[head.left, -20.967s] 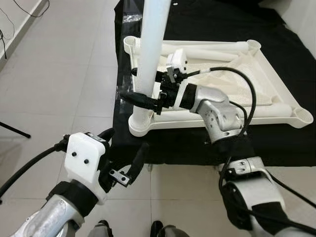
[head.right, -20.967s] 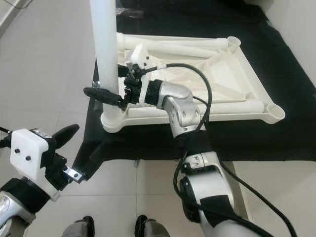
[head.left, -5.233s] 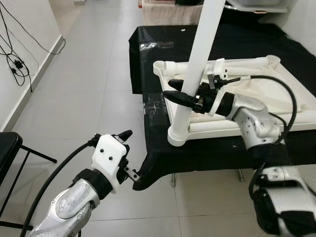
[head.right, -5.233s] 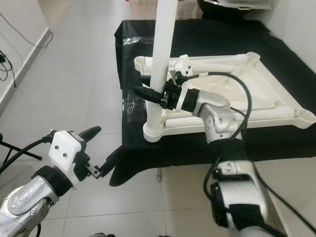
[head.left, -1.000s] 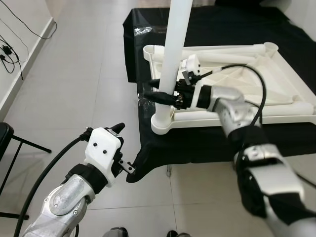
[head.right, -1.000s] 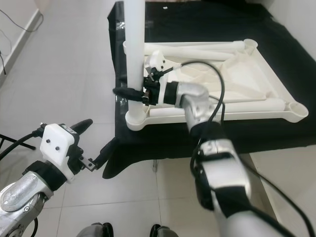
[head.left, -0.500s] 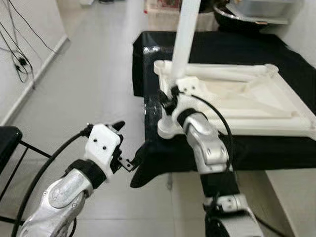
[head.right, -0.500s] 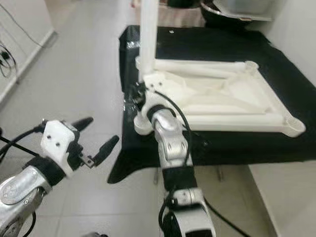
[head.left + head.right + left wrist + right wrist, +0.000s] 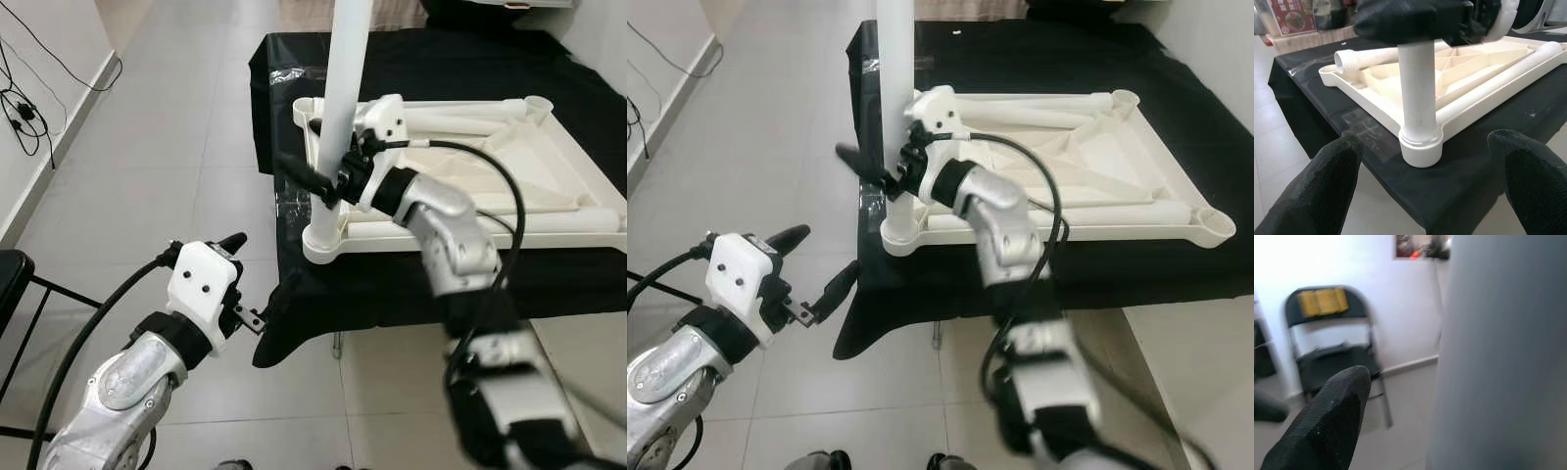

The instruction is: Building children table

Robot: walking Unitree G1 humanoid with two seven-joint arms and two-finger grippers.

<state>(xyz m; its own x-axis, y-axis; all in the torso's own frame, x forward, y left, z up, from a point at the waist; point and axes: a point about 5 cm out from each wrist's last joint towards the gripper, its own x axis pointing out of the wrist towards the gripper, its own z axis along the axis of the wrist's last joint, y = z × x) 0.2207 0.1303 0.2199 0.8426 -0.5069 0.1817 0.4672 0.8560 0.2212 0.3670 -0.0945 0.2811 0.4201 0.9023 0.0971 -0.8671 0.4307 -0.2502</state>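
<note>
- Standing upright in a corner socket of the upturned white tabletop (image 9: 549, 176), the white leg (image 9: 343, 108) is being seated; the tabletop is lying on a black-draped table (image 9: 441, 59).
- The right pincer (image 9: 315, 186) is reaching around the leg, fingers spread, seemingly steadying it; actual contact is hard to judge.
- The left pincer (image 9: 257, 294) is hovering wide open and empty near the table's corner, aimed at the socket.
- The leg's top is cut off.

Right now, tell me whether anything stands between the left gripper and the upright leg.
Nothing visible does. The left gripper hangs open over the floor beside the black-draped table, and its wrist view looks straight at the upright leg in its corner socket. The right gripper is already at that leg, higher up.
</note>
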